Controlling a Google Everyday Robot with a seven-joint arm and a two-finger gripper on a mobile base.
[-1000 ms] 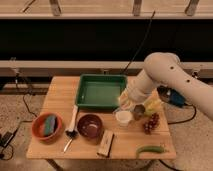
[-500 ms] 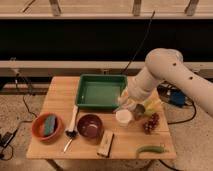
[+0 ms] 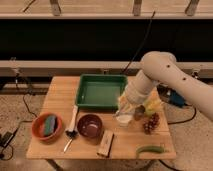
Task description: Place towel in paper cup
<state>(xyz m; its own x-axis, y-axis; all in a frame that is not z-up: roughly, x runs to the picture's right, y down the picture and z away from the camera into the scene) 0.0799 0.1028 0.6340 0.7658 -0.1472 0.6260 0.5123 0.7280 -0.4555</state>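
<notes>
The white paper cup [image 3: 123, 119] stands on the wooden table [image 3: 60, 95], just right of the maroon bowl [image 3: 91, 125] and in front of the green tray [image 3: 101, 91]. My gripper [image 3: 125, 106] hangs directly above the cup on the white arm that reaches in from the right, well above the cup's rim. A pale patch at the gripper's tip blends with the cup, so I cannot tell whether it is the towel. No towel lies in plain view on the table.
An orange bowl [image 3: 47, 127] holds a green-blue sponge [image 3: 49, 124] at the front left. A spoon [image 3: 71, 129] lies beside the maroon bowl. A wooden block [image 3: 105, 143], a green vegetable [image 3: 150, 149], grapes [image 3: 150, 122], yellow fruit [image 3: 155, 106] and a small dark cup [image 3: 138, 113] crowd the front right.
The arm has shifted only slightly. The gripper has stayed over the paper cup, perhaps a little lower. Nothing else on the table has moved.
</notes>
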